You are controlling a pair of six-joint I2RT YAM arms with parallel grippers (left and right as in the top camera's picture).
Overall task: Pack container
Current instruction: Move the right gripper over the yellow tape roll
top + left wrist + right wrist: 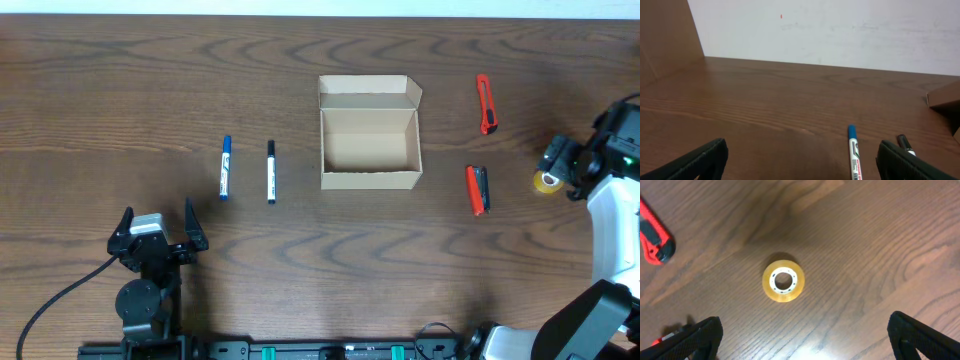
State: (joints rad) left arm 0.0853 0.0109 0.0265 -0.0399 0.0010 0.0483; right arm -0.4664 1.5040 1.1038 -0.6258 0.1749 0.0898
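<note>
At the middle of the table [300, 275] we see the container [370, 180], a plain tan box with no printing, its flap lid folded back toward 12 o'clock. Taking the far edge as 12, a blue marker [225, 168] and a black marker [271, 172] lie side by side at the box's 9 o'clock; their white barrel labels carry print too small for us to read. At 3 o'clock lie a red stapler and a red cutter, the cutter beyond the stapler. The left gripper [802, 162] hovers at 7 o'clock, jaws spread wide, gripping nothing. The right gripper [805, 335] hangs over a roll of yellow tape [783, 280], jaws likewise wide apart.
</note>
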